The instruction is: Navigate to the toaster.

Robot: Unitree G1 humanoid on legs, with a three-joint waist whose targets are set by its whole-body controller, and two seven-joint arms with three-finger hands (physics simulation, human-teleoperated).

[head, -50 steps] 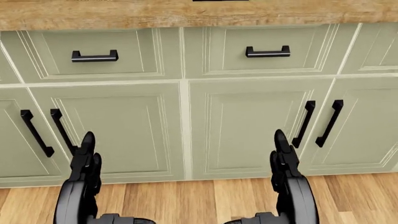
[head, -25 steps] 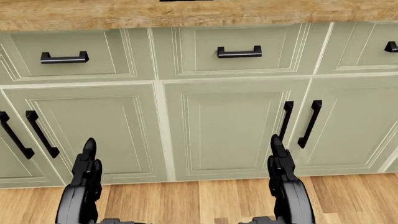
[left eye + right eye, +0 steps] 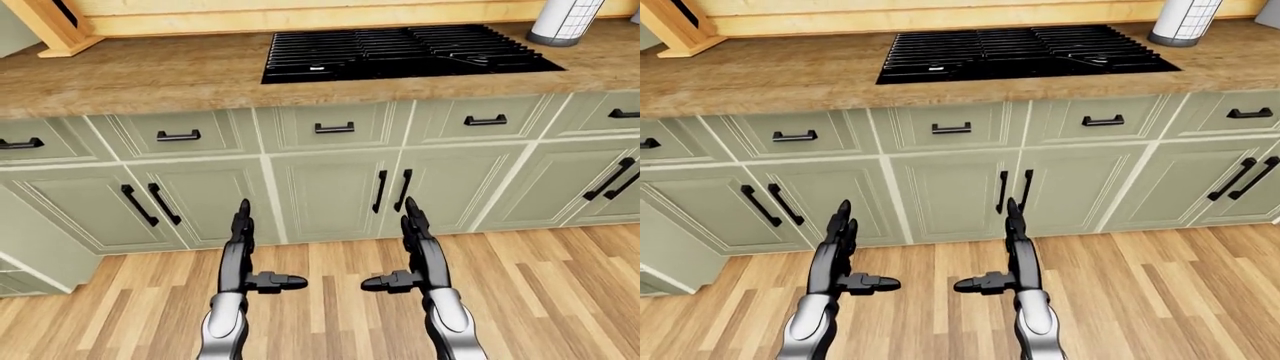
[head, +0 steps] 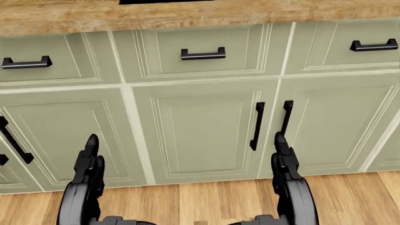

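No toaster shows in any view. My left hand and right hand are held out low over the wood floor, fingers straight and open, both empty. They point at pale green cabinet doors under a wooden counter. In the head view the left hand and right hand stand at the bottom, before the doors.
A black cooktop is set in the counter. A wooden knife block stands at top left and a white cylinder at top right. Drawers with black handles run under the counter. Wood floor spreads right.
The whole head view has shifted: the cabinets slide left in the picture, so the camera has moved right along the counter. My hands keep the same pose.
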